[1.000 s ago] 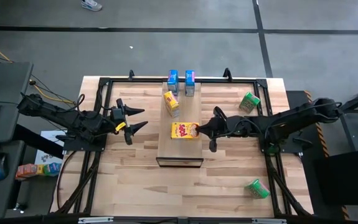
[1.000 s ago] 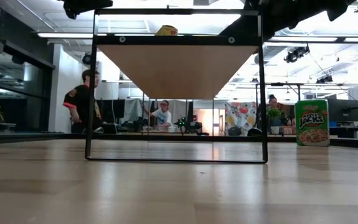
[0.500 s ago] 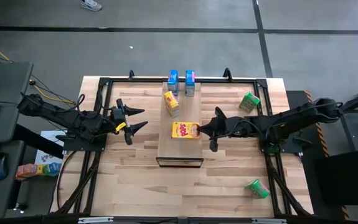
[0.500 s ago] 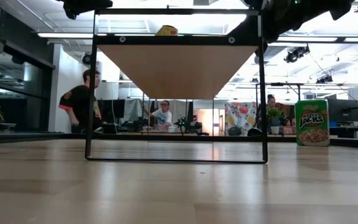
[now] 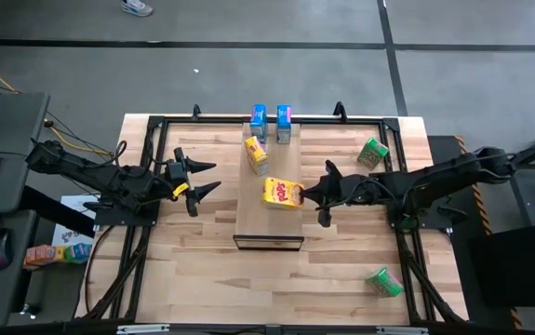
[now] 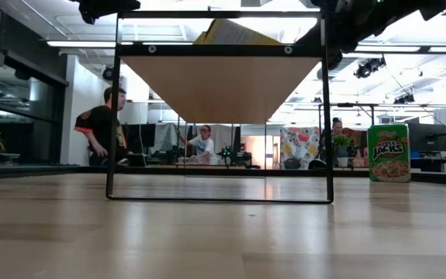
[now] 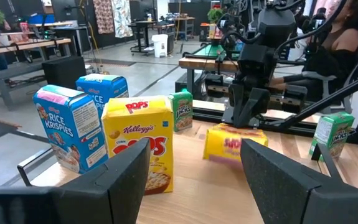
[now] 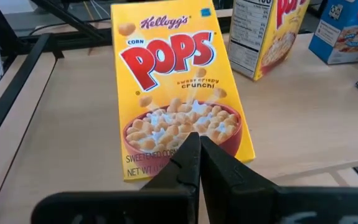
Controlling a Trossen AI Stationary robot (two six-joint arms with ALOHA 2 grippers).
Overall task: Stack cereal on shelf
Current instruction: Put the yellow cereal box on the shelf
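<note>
The shelf is a raised pale board in a black frame at the table's middle. Two blue cereal boxes stand at its far end, with an upright yellow one just nearer. A second yellow Corn Pops box sits tilted at the shelf's right edge. My right gripper is shut at that box's right end. My left gripper hovers open and level, left of the shelf, holding nothing. Two green boxes are on the tabletop at the right. My right gripper lays its shut fingertips on the printed face of the tilted yellow box, near its bottom end. It comes from the table's right, slanting down, along the box's length. The box's bottom end rests by the shelf's right edge, and its left end is raised.
The shelf's black frame legs stand on the striped tabletop, with open board in front of them. The green box stands upright at the right. People sit and stand in the room beyond the table.
The yellow box that lay flat on the shelf has tipped. Its left end has risen off the board while its right end stays down by my right gripper. That gripper, still shut, has drawn slightly toward the table's right edge.
</note>
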